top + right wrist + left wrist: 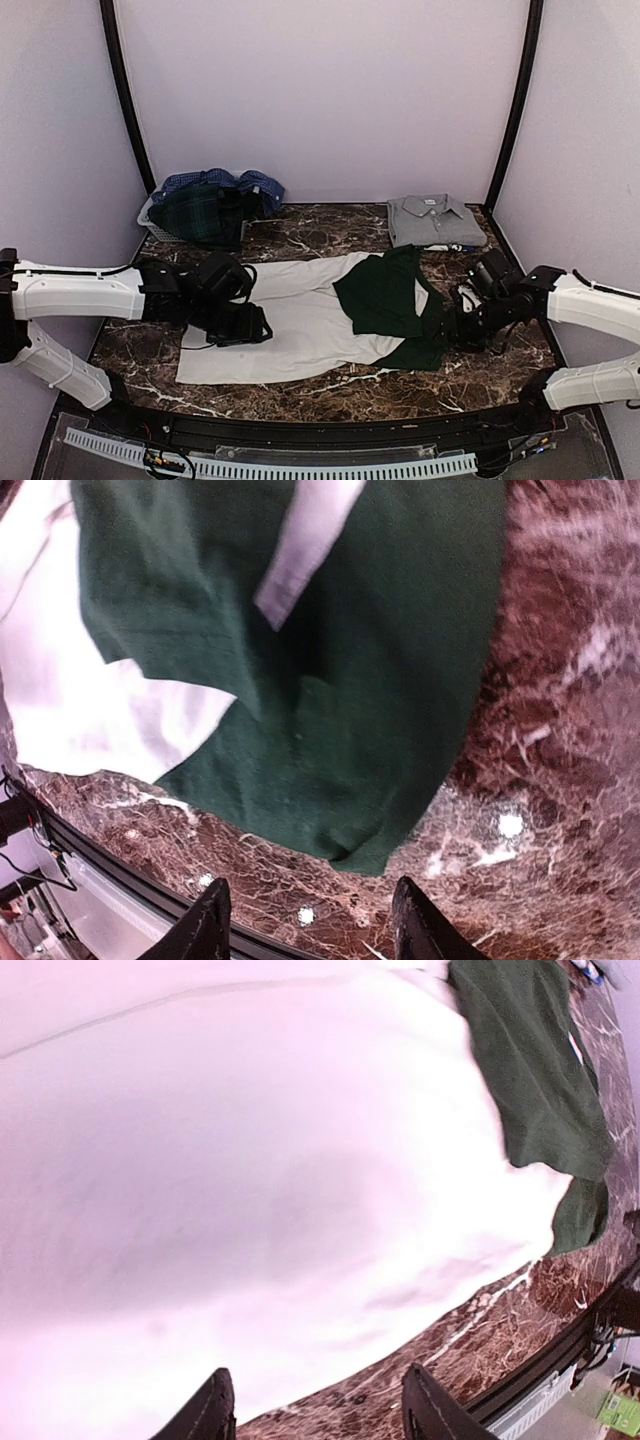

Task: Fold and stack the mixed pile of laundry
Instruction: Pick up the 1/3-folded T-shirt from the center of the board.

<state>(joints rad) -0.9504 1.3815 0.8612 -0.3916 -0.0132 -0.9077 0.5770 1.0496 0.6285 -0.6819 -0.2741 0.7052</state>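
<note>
The white tee [300, 320] with dark green sleeves [385, 295] lies spread flat across the middle of the marble table [320, 232]. My left gripper [240, 325] hovers low over its left end, open, with only white cloth [250, 1160] and the tee's near edge below the fingers [420, 1400]. My right gripper [462, 322] is at the tee's right end, open and empty, just off the tip of the folded-over green sleeve [350, 680]. The rest of the laundry pile, a dark green tartan shirt [200, 212] and a blue checked shirt [225, 183], sits at the back left.
A pale slatted basket [150, 218] holds the tartan and checked shirts at the back left corner. A folded grey collared shirt [433, 220] lies at the back right. Dark frame posts and lilac walls enclose the table; its front rail runs close below both grippers.
</note>
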